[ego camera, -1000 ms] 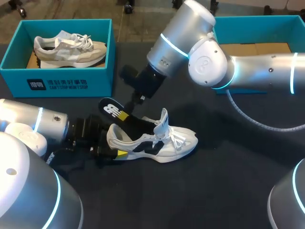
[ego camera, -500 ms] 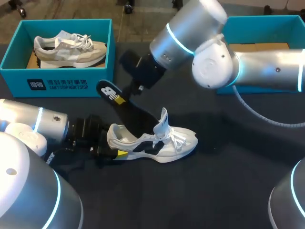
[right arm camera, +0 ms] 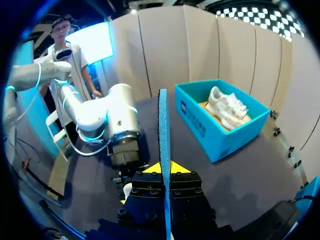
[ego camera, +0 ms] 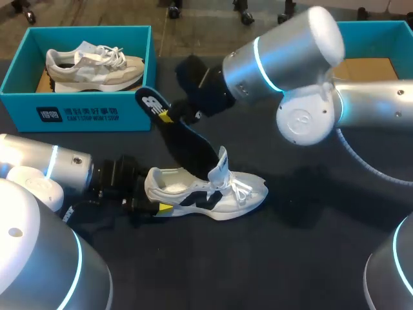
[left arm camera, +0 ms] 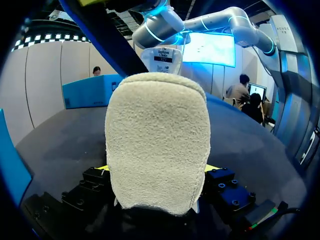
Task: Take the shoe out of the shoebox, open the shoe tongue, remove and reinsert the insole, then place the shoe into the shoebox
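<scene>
The white shoe point(ego camera: 206, 190) lies on its sole on the dark tabletop point(ego camera: 310, 258), toe towards the right arm's side. The left hand point(ego camera: 153, 206) is low at the heel and clamped on it. From the left wrist, the pale fuzzy heel point(left arm camera: 157, 142) fills the space between the two yellow tips, which press on it from either side.

The black insole point(ego camera: 184, 139) slants up out of the shoe. Its lower end sits in the opening just behind the raised tongue point(ego camera: 221, 165), and its printed heel end is lifted towards the far left. The right hand point(ego camera: 169, 116) pinches that upper end. From the right wrist, the insole point(right arm camera: 163, 130) shows edge-on, held tight between the yellow tips of the right hand point(right arm camera: 164, 167).

A teal shoebox point(ego camera: 77, 110) at the far left holds a beige shoe point(ego camera: 97, 64). A second shoebox point(ego camera: 361, 39) stands at the far right behind the right arm
</scene>
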Available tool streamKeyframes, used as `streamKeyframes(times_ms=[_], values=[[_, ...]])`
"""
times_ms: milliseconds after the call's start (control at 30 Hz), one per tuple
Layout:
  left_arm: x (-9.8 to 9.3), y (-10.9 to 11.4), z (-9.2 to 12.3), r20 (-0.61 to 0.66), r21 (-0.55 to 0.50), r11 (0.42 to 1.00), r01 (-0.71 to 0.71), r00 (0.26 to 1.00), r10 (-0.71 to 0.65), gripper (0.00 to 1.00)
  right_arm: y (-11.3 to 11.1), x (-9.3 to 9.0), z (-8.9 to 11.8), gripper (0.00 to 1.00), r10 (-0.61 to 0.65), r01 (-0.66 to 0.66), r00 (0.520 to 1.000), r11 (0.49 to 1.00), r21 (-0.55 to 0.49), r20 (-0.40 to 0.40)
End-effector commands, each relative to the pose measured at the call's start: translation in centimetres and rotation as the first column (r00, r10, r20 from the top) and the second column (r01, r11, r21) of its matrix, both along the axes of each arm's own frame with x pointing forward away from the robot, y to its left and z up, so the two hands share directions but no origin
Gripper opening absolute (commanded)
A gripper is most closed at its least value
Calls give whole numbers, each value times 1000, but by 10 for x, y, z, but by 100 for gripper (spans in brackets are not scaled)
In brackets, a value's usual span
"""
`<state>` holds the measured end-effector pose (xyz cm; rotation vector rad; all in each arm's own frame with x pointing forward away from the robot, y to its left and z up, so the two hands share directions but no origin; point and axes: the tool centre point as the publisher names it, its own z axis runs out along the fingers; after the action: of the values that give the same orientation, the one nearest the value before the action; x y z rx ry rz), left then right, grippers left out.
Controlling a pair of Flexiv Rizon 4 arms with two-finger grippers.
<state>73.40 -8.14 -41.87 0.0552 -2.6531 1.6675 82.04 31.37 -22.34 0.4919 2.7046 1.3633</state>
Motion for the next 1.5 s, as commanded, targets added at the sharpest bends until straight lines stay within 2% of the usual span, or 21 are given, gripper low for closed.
streamKeyframes(times_ms=[33, 400, 633, 1267, 1333, 1500], values=[[0, -1, -2, 1, 0, 1000, -2, 1000, 2, 0, -8, -4, 9, 0, -38, 36, 997, 999, 26, 63], [0, -1, -2, 1, 0, 1000, -2, 1000, 2, 0, -9, 11, 43, 0, -113, 87, 963, 990, 114, 246], [0, -1, -2, 1, 0, 1000, -2, 1000, 2, 0, -15, 14, 52, 0, -141, 94, 941, 982, 164, 306], [0, -1, -2, 1, 0, 1000, -2, 1000, 2, 0, -15, 14, 52, 0, -141, 94, 941, 982, 164, 306], [0, -1, -2, 1, 0, 1000, -2, 1000, 2, 0, -19, 12, 49, 0, -164, 108, 941, 974, 197, 295], [0, -1, -2, 1, 0, 1000, -2, 1000, 2, 0, -27, 12, 64, 0, -142, 70, 949, 966, 250, 283]])
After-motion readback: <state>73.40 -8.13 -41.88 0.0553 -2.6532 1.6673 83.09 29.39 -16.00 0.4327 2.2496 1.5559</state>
